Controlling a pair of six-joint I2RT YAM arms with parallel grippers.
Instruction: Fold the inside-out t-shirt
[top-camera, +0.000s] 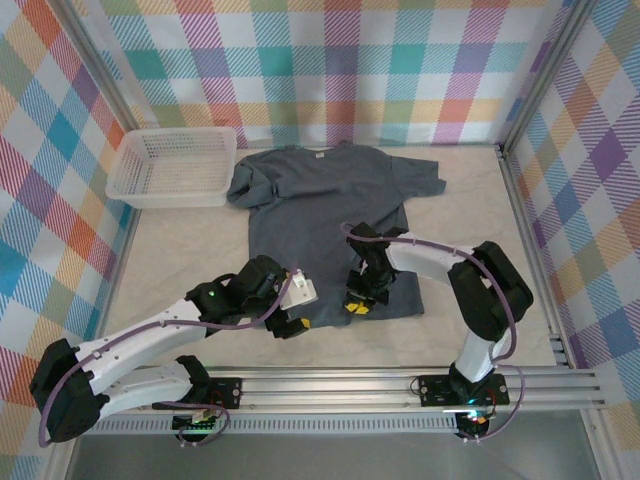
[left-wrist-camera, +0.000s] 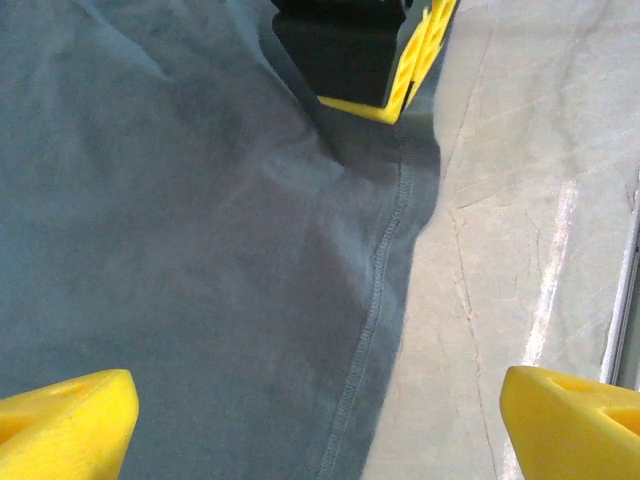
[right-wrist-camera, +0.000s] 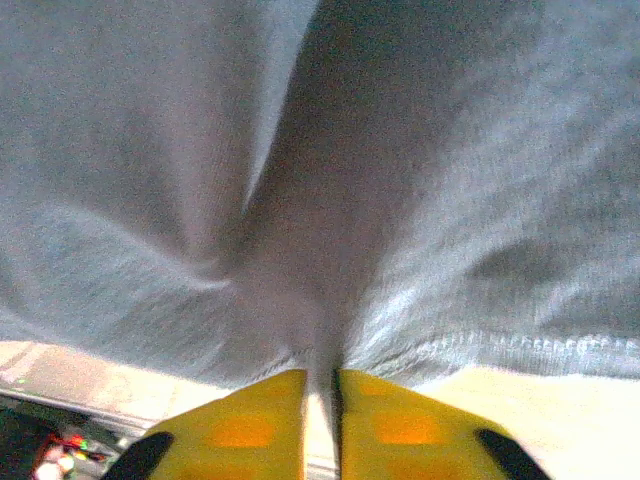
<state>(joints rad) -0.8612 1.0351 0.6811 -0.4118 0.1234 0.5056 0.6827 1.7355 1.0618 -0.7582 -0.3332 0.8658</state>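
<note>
The grey t-shirt (top-camera: 330, 220) is lying spread out in the middle of the surface (top-camera: 170, 250), with its collar toward the top of the overhead frame and one sleeve just beside the white basket (top-camera: 175, 165) at upper left. The right claw (right-wrist-camera: 322, 385) is pinching the shirt's bottom hem tight between its yellow fingers, and the cloth is puckering into the grip. The left claw (left-wrist-camera: 320, 420) is hanging wide apart over the same hem, holding nothing.
</note>
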